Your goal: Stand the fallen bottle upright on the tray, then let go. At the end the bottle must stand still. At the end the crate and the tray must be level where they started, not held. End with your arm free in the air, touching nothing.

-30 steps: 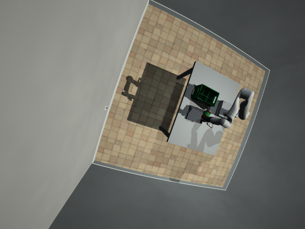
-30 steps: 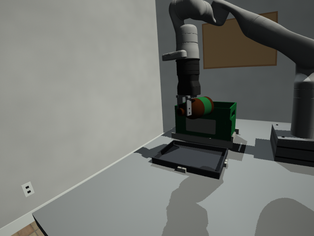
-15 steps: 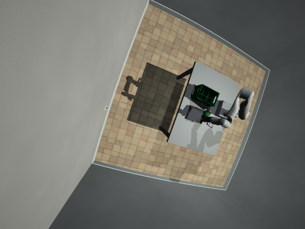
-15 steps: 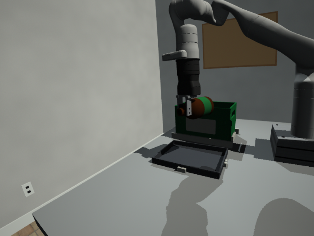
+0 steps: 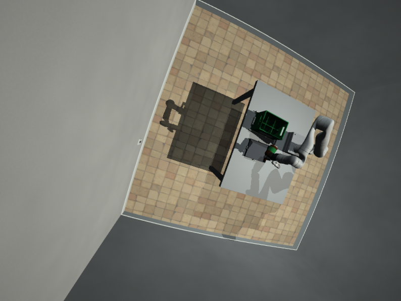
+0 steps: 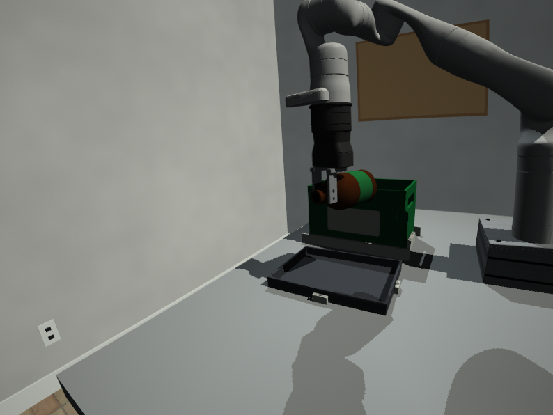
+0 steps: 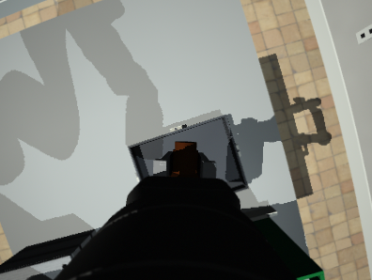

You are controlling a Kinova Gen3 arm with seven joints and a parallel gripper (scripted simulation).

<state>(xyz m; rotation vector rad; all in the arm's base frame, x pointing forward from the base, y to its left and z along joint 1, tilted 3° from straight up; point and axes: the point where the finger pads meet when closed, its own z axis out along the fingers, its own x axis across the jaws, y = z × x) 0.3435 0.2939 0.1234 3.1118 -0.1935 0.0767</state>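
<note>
At the centre of the exterior view, the pincer [image 6: 324, 189] is clamped on the brown bottle [image 6: 352, 189], lying sideways in the air above the dark tray [image 6: 329, 299] on the desk [image 6: 200, 339].

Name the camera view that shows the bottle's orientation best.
The exterior view: the bottle hangs on its side in the gripper, clamped near the neck, above the tray. The top view shows only a small brown-and-green patch; the wrist view shows just its brown end.
</note>
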